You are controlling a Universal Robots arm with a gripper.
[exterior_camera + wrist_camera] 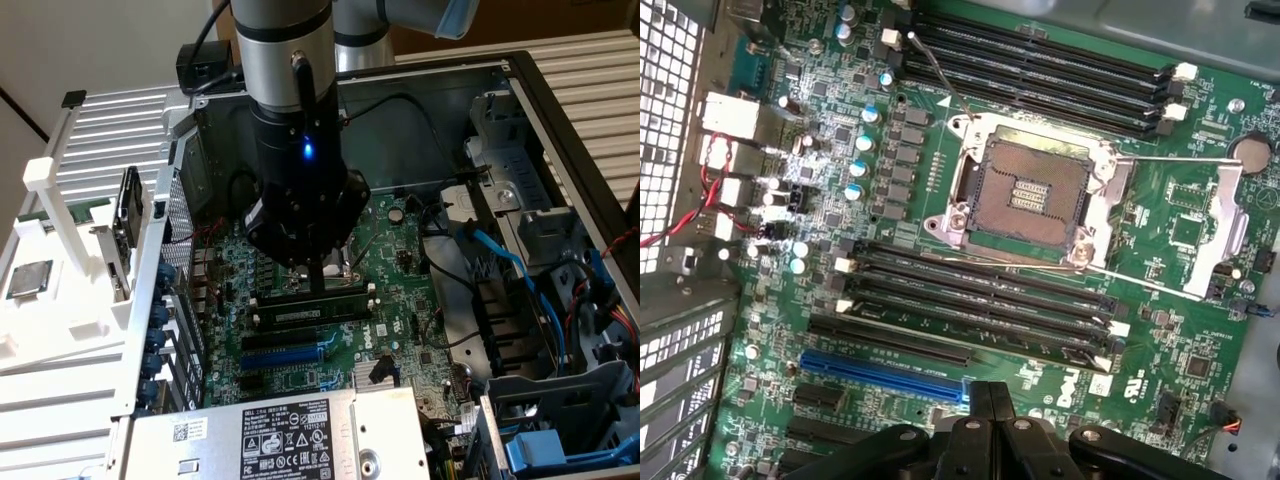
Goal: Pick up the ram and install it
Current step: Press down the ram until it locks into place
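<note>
One ram [290, 293], long, thin, dark green, is standing among 8 black slots [980, 290]; clenched jaws are hovering above it.

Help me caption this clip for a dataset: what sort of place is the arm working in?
Probably a computer assembly or repair bench. The gripper hangs inside an open desktop PC case, over a green motherboard with an empty CPU socket; a loose processor chip waits on a white fixture beside it.
</note>
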